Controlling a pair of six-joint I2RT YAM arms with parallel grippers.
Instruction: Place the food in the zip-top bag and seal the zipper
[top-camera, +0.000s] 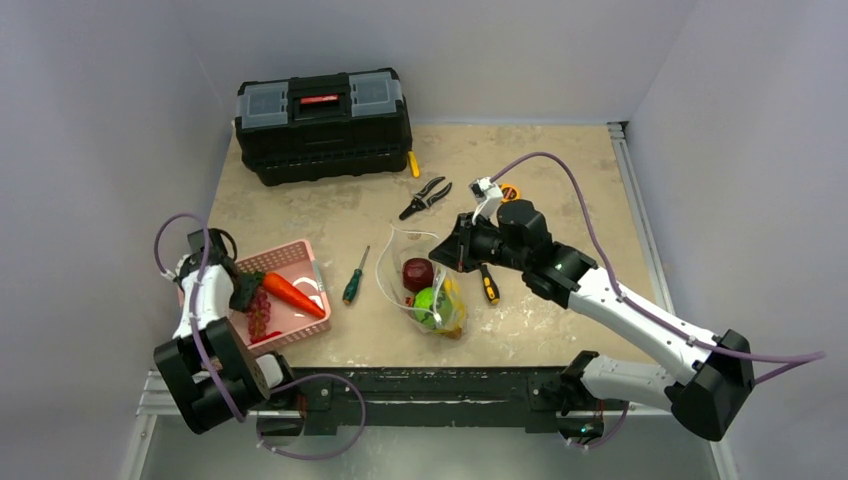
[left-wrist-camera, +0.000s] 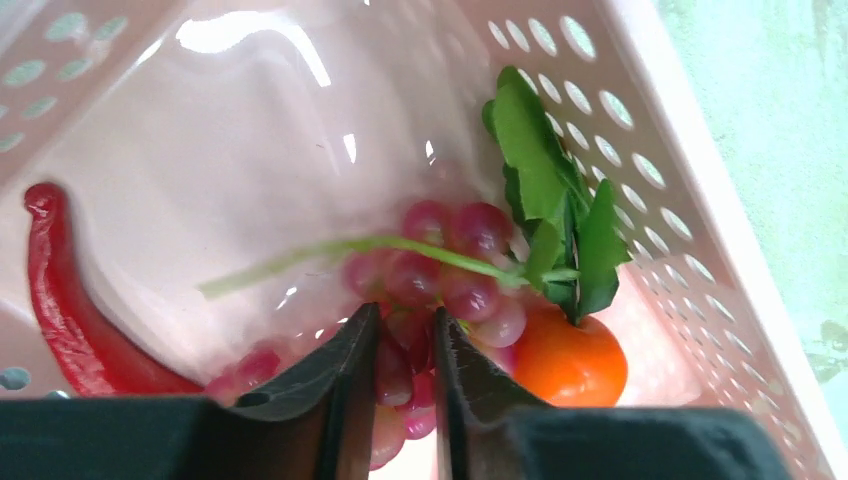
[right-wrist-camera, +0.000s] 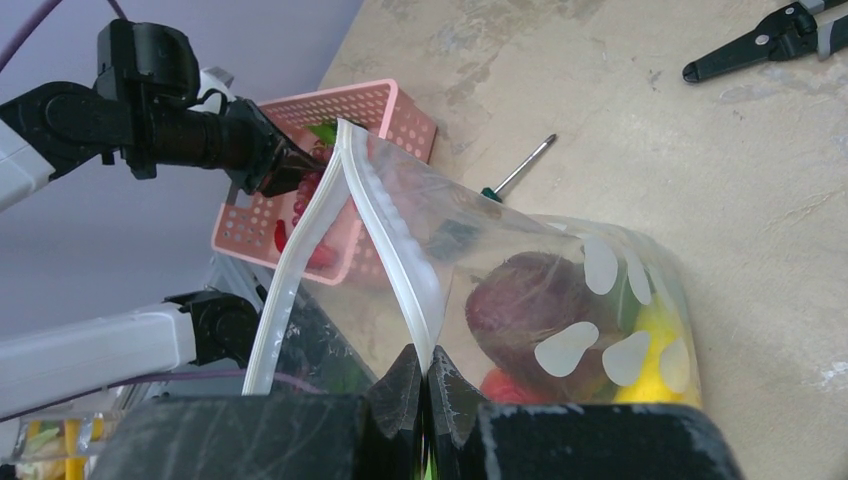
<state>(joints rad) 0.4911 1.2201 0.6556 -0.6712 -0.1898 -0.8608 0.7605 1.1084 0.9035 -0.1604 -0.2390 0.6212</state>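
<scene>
The clear dotted zip-top bag (top-camera: 428, 290) lies mid-table, mouth held up and open. It holds a dark red round fruit (top-camera: 417, 272), a round green fruit (top-camera: 430, 305) and a yellow banana (top-camera: 453, 312). My right gripper (top-camera: 446, 254) is shut on one side of the whitish zipper (right-wrist-camera: 385, 220) at the jaws (right-wrist-camera: 425, 358); the other zipper strip (right-wrist-camera: 290, 270) hangs free. My left gripper (top-camera: 248, 293) reaches into the pink basket (top-camera: 300, 255) and is shut (left-wrist-camera: 405, 318) on a bunch of red grapes (left-wrist-camera: 440, 270). An orange carrot (left-wrist-camera: 568, 355) with green leaves and a red chili (left-wrist-camera: 70, 310) lie beside them.
A black toolbox (top-camera: 323, 122) stands at the back left. Pliers (top-camera: 425, 197), a green-handled screwdriver (top-camera: 354, 278) and a yellow-and-black screwdriver (top-camera: 489, 285) lie around the bag. The basket sits near the table's front left edge.
</scene>
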